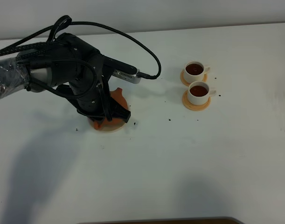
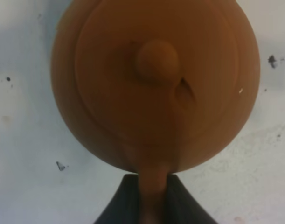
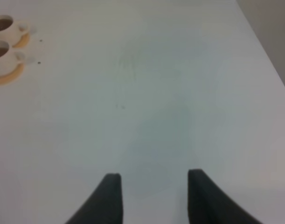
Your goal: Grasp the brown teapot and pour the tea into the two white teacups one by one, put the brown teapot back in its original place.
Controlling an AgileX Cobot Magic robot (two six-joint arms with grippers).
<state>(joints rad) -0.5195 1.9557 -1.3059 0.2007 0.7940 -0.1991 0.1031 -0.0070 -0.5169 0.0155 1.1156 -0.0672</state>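
Note:
The brown teapot (image 1: 118, 96) sits low over a round disc (image 1: 108, 126) at the left of the table, mostly covered by my left arm. Seen from above in the left wrist view, the teapot (image 2: 156, 84) shows its lid and knob, and its handle runs between the dark fingers. My left gripper (image 2: 154, 186) is shut on that handle. The two white teacups (image 1: 195, 70) (image 1: 198, 91) stand on orange coasters at the right, both holding dark tea. They also show as teacups (image 3: 1, 51) far from my right gripper (image 3: 154, 179), which is open over bare table with nothing in it.
Small dark specks (image 1: 170, 119) lie scattered on the white table between the teapot and the cups. A black cable (image 1: 147, 51) loops off the left arm. A brown edge (image 1: 179, 220) shows at the table's front. The table's far edge (image 3: 268, 42) shows in the right wrist view.

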